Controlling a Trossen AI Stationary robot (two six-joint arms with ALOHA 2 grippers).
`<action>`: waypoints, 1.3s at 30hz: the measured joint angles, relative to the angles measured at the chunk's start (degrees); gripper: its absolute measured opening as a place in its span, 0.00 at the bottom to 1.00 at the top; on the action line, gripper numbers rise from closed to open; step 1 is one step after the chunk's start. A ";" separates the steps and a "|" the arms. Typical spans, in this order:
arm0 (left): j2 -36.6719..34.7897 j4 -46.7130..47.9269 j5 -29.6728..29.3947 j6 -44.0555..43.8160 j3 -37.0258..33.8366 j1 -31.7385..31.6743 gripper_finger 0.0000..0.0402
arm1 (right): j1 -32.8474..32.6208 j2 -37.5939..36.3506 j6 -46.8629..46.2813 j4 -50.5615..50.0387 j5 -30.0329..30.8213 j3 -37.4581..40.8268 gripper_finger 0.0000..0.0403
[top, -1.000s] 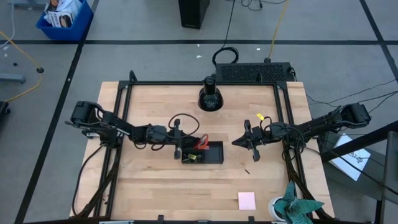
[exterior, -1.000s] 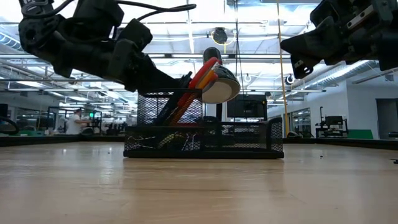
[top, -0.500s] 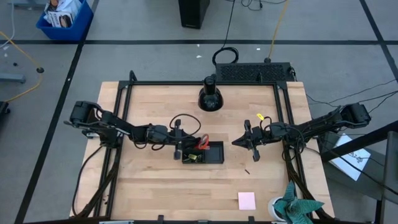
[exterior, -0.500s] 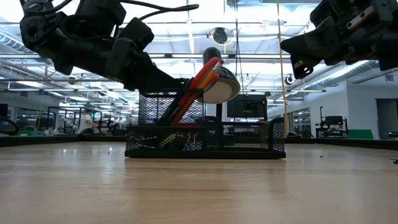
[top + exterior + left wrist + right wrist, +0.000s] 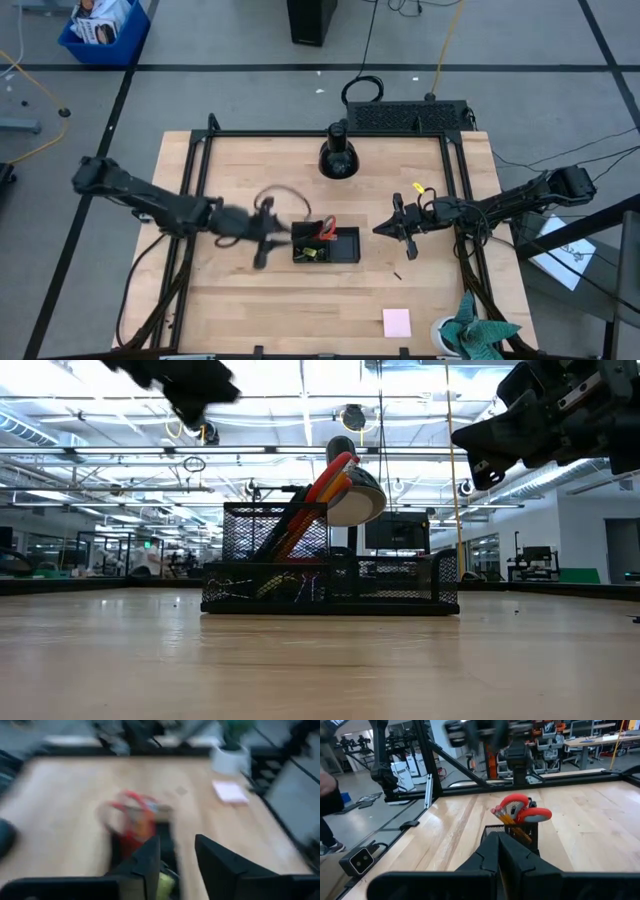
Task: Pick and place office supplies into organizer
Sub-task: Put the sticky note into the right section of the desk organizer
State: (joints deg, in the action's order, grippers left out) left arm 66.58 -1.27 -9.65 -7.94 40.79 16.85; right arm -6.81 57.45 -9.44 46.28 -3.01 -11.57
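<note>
The black mesh organizer sits mid-table. Red-handled scissors and orange pencils stand blade-down in its tall compartment, their tops leaning on the rim; they also show in the right wrist view. My left gripper is open, blurred, just left of the organizer and high above the table. My right gripper is shut and hovers right of the organizer. The pink sticky-note pad lies near the table's near edge. A small yellow piece is on my right gripper's cable.
A round black dome stands by the table's far edge. The teal-green potted plant sits at the near right corner. A small dark piece lies on the wood right of the organizer. A dark frame borders the table.
My left gripper has drawn away from the scissors' handles at the organizer's tall compartment, moving quickly up and toward the table's left edge. The scissors and pencils stay standing in the compartment, and the organizer has kept its place.
</note>
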 joint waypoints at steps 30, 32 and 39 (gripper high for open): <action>40.86 -44.38 -18.59 -4.48 0.07 21.88 0.02 | -2.79 2.71 -0.14 -5.60 0.97 0.00 0.00; 40.84 -44.46 -16.89 -2.78 0.08 20.76 0.01 | -4.37 4.46 0.25 -5.48 2.92 0.02 0.00; 40.84 -42.54 -7.64 -0.72 0.11 15.78 0.02 | -7.71 9.87 6.15 -8.71 13.05 -2.53 0.00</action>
State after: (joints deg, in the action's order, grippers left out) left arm 107.42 -43.81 -17.29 -8.67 40.91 32.63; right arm -14.52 67.32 -3.29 37.57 10.05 -14.11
